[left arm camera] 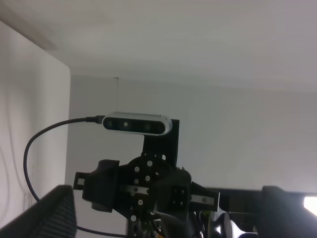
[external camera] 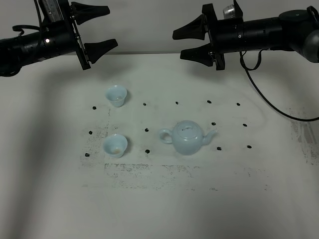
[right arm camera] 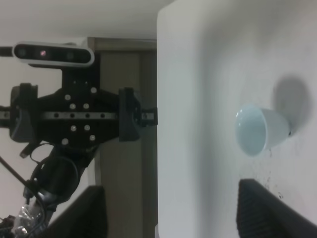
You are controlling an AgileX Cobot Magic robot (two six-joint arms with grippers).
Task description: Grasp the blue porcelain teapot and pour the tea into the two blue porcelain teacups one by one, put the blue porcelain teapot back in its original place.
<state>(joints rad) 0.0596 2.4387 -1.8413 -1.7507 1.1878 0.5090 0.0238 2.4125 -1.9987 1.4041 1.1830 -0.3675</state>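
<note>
Both sets of jaws hang spread and empty over the far tabletop (external camera: pixel 50 199). The teapot (external camera: pixel 188 138) sits right of centre, handle (external camera: pixel 165 135) toward the near cup (external camera: pixel 115 145) and far cup (external camera: pixel 116 95). A glancing pinch on that glossy loop could tip it.

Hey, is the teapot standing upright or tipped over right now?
Upright. The blue porcelain teapot rests on its base on the table, lid on top, with handle and spout sticking out level to either side.
</note>
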